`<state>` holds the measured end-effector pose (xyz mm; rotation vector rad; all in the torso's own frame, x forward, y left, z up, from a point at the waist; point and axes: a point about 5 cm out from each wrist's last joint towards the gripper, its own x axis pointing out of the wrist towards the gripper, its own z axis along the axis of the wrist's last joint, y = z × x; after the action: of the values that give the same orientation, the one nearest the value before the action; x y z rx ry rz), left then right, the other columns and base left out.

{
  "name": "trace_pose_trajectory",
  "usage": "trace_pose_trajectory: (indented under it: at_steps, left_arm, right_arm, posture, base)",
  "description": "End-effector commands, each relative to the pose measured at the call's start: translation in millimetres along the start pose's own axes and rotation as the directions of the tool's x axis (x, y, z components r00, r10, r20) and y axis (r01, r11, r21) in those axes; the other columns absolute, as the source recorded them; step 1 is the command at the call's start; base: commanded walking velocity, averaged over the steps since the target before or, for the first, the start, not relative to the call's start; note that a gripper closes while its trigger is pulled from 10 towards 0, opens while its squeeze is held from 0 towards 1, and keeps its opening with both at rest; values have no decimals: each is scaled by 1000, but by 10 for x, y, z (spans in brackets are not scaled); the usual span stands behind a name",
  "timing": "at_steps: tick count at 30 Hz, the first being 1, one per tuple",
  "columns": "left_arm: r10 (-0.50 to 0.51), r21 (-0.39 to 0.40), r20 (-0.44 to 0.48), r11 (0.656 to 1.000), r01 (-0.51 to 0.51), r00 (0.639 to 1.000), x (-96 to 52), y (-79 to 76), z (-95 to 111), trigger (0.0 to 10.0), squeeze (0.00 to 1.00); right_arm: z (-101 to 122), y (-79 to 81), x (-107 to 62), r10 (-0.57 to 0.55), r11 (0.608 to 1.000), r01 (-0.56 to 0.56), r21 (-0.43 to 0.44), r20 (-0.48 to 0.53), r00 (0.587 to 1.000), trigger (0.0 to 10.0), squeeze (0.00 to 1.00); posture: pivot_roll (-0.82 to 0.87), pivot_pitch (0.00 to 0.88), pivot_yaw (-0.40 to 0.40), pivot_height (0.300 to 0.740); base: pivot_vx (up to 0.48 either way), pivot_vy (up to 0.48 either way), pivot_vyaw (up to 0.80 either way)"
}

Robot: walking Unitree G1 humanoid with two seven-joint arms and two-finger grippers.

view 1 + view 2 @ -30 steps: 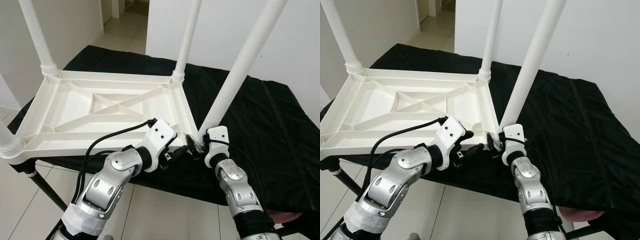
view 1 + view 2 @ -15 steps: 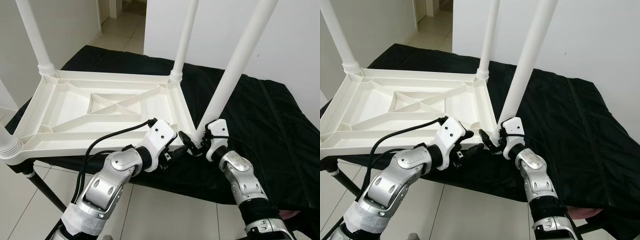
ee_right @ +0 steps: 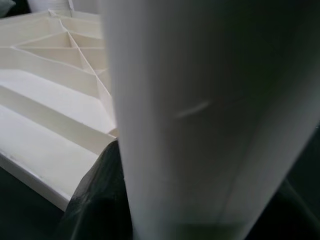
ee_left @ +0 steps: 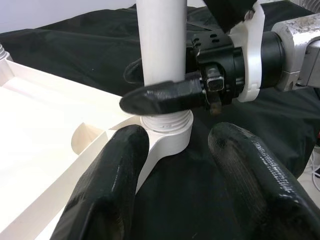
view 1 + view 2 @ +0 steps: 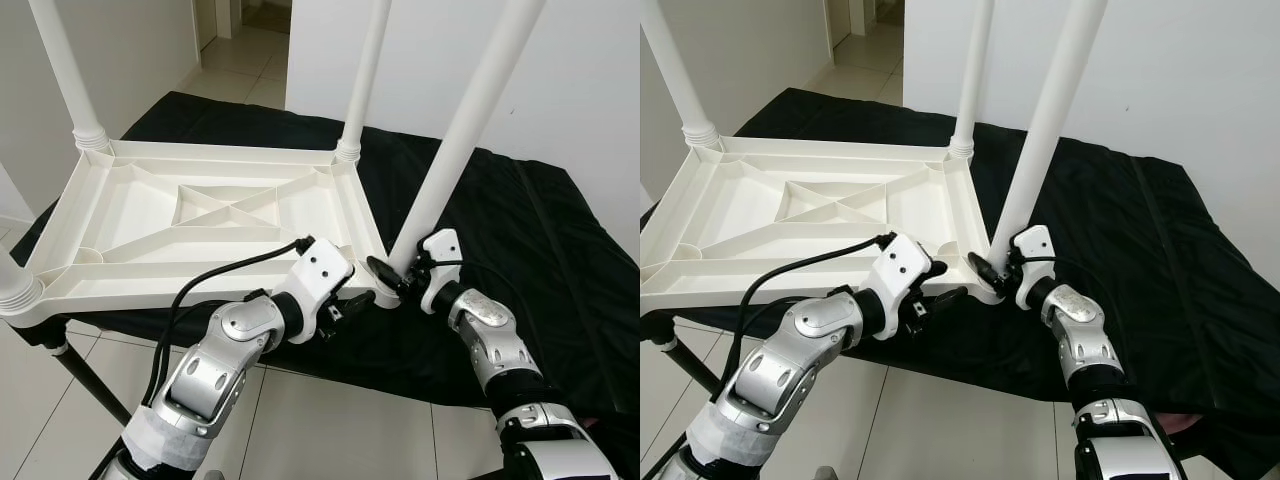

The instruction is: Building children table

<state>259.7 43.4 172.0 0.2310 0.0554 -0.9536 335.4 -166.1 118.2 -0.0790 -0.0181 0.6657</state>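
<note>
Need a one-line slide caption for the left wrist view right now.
Right end effector clamps the white table leg just above its corner socket, left end effector open below.

Right end effector (image 5: 992, 272) clamps leg (image 5: 1040, 150) base; left end effector (image 5: 945, 293) beside tabletop (image 5: 790, 215) corner

— Where do we stand with the tabletop (image 5: 210, 215)?
— It lies upside down on the cloth-covered bench (image 5: 540, 240) before us, legs up. Our right gripper (image 5: 392, 277) clasps the near right leg (image 5: 455, 160) just above its corner socket (image 4: 167, 132); our left gripper (image 4: 175, 175) sits beside that corner
</note>
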Motion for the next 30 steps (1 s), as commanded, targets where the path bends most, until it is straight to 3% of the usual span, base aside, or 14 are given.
trace_pose_trajectory:
  at_steps: [1, 8, 9, 16, 25, 30]
  left_arm:
    - [18, 20, 1, 1000, -18, 1000, 4, -8, 16, 10000, 0]
    - [19, 18, -1, 1000, -18, 1000, -6, -9, 14, 10000, 0]
    - [20, 19, -2, 1000, -19, 1000, -3, -1, 13, 10000, 0]
    - [28, 21, 0, 999, -28, 1000, 9, 22, 23, 10000, 0]
    - [6, 21, -15, 1000, -6, 1000, -7, -53, -30, 10000, 0]
    - [42, -2, -24, 999, -42, 999, -8, 5, -57, 10000, 0]
  right_arm:
    - [-128, 58, 1, 38, 999, -36, 31, -56, 998, 0, 0]
    - [-173, 89, -17, 44, 998, -42, 48, -55, 998, 0, 0]
    - [-178, 114, -1, 11, 995, -7, 100, -37, 999, 10000, 0]
    - [-163, 179, 23, -56, 995, 59, 78, -40, 998, 10000, 0]
    - [-68, 355, 64, -268, 961, 270, 53, -39, 963, 10000, 0]
    - [-44, 448, 37, -467, 878, 470, 88, -54, 883, 10000, 0]
  posture:
    - [65, 0, -93, 740]
    - [60, 0, -91, 740]
    - [59, 0, -92, 740]
    - [51, 0, -91, 740]
    - [38, 0, -91, 740]
    - [30, 0, -90, 740]
  base:
    - [0, 0, 0]
    - [0, 0, 0]
    - [0, 0, 0]
    - [0, 0, 0]
    - [0, 0, 0]
    - [0, 0, 0]
